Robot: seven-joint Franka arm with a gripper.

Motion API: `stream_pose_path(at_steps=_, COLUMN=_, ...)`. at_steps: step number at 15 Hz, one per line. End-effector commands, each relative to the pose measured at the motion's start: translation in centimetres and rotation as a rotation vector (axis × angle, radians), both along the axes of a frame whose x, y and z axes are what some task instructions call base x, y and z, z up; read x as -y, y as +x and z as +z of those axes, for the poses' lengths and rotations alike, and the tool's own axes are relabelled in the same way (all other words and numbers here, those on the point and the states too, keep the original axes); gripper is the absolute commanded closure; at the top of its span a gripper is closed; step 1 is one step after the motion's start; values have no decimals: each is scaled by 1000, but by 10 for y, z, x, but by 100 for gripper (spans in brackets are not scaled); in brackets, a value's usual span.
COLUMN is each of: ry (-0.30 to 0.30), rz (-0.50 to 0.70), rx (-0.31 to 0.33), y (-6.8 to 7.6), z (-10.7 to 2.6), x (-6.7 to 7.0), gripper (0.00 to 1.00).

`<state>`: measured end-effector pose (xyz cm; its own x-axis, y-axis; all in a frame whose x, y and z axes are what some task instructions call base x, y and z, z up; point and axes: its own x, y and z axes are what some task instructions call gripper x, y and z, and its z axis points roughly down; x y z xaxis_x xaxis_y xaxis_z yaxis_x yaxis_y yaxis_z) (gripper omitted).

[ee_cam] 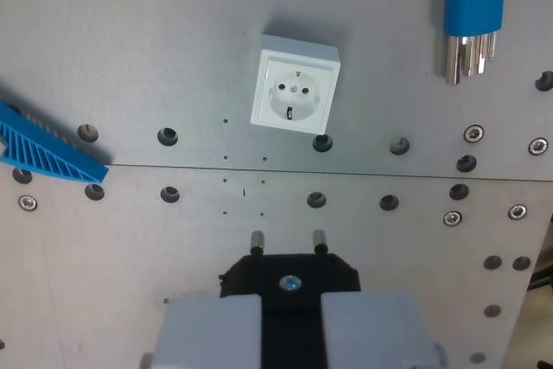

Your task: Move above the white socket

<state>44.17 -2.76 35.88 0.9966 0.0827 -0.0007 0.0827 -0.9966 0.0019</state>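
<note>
— Where is the white socket (295, 91)?
— It sits on the grey metal plate (130, 58), upper middle of the wrist view, well apart from the gripper (289, 313) at the bottom edge.
— And the gripper?
— Its pads clamp a black plug (289, 267), two pins pointing up the picture.
— Anything else?
— Blue hex keys (471, 10) top right, a blue ribbed part (43, 151) at left.

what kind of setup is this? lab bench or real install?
Looks like a lab test bench, not a real install. A white socket sits alone on bare metal plates dotted with bolt holes and screws, a blue hex key set lies nearby, and the claw holds a black plug.
</note>
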Motion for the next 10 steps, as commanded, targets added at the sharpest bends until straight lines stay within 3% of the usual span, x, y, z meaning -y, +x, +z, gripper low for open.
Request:
stream_pose_path(at_steps=1, ry=0, rz=0, rx=0, y=0, z=0, x=0, gripper=100)
stream_pose_path(at_steps=10, ry=0, rz=-10, rx=3, y=-1, z=-3, x=0, gripper=100)
